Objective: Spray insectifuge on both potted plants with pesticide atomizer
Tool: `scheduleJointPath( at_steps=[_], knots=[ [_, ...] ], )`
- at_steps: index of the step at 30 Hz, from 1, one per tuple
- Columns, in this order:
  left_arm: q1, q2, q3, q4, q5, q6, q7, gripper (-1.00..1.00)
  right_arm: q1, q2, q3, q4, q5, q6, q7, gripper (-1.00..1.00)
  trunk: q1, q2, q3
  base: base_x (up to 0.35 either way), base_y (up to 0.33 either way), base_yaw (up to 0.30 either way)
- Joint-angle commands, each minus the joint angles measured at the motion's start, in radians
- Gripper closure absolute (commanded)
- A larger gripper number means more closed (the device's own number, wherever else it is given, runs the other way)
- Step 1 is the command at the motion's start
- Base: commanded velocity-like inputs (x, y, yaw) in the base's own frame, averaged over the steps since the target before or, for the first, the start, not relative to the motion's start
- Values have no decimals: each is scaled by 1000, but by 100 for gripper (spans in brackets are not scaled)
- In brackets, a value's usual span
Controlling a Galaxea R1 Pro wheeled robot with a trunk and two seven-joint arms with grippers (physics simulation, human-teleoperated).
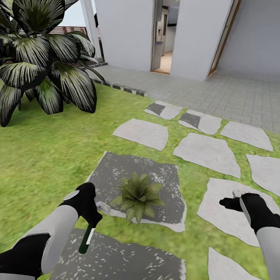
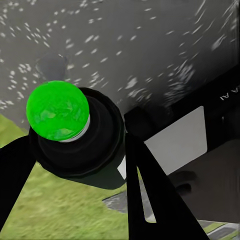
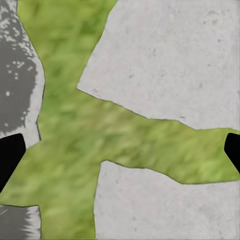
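Note:
One potted plant (image 1: 138,195), a low rosette of speckled green leaves, sits on a dark mottled stone slab (image 1: 116,171) in the lawn. The second potted plant is out of view. My left gripper (image 1: 92,221) is just left of the plant, shut on the pesticide atomizer (image 1: 85,240), a slim black bottle with a white label that hangs tilted below the hand. In the left wrist view the atomizer (image 2: 75,145) shows its green dot between the black fingers (image 2: 150,200). My right gripper (image 1: 226,202) hovers open over a pale stepping stone (image 1: 225,217), right of the plant; its fingertips (image 3: 10,155) stand far apart.
A big striped broad-leaved plant (image 1: 42,58) fills the far left. Pale stepping stones (image 1: 208,151) run right and back toward a grey paved terrace (image 1: 217,93) and a white house wall with an open doorway (image 1: 165,39). Another dark slab (image 1: 128,260) lies right below me.

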Motion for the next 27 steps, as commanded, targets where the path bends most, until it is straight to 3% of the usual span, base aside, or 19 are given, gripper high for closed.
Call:
scheduleJointPath(
  at_steps=[1,10,20,27],
  knots=[
    [0,-3,8,-2,-12,5,-7,100,-1,0,-3,-1,11,3,9,-100,0,0,-1,0,-159,20],
    [0,-6,8,-3,-12,5,-7,100,0,0,-3,-2,12,3,10,-100,0,0,-1,-76,-285,9],
    [0,-6,8,-3,-12,5,-7,100,0,0,-3,-2,11,3,10,-100,0,0,-1,-95,-296,172],
    [0,-5,10,-2,-15,5,-3,100,0,0,-8,-3,9,2,10,-100,0,0,-1,-13,-51,7]
  ],
)
